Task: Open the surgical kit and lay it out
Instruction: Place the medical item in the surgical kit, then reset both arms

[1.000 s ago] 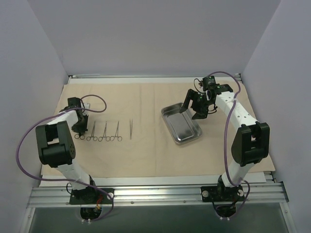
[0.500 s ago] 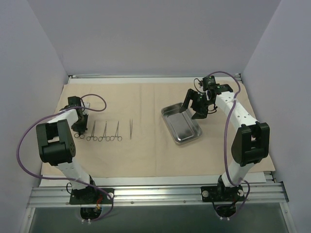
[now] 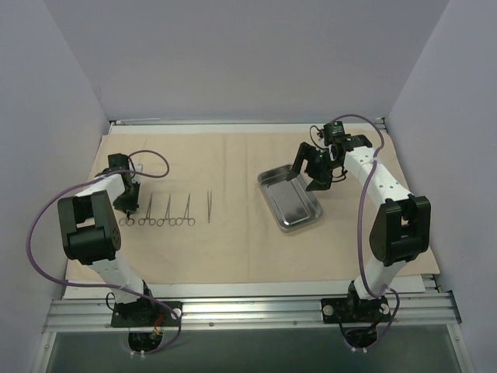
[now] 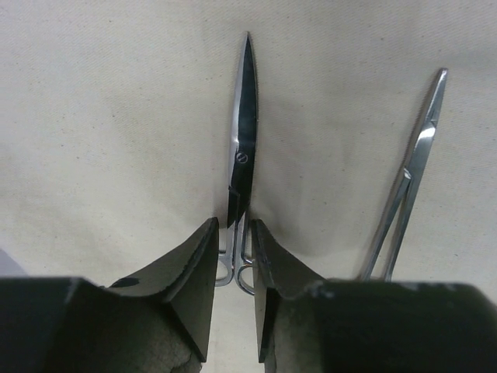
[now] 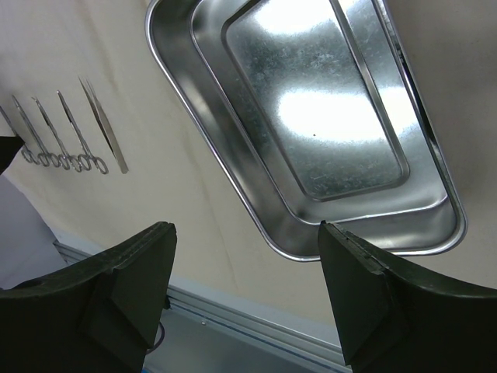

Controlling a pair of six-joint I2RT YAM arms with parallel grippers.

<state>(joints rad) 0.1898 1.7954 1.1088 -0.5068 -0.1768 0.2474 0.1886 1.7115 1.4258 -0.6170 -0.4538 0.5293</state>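
risk: left claw [image 4: 233,227] has its jaws slightly apart, straddling the ring end of the scissors [image 4: 242,148] near the left edge of the cloth [image 3: 233,249], clamping nothing that i can see. a skewed lift could snag a ring and swing them into the nearest forceps [image 3: 147,211]. right claw [image 5: 247,230] hangs wide apart, empty, over the tray [image 3: 289,203], right of the cloth's centre. count: 1 scissors, 3 forceps, 1 tweezers [image 3: 209,207], 1 tray, 1 cloth.

Rings of the scissors [image 4: 241,140] partly hide inside the left gripper [image 4: 233,233] (grip unclear); handles of the forceps [image 4: 415,167] lie behind it.
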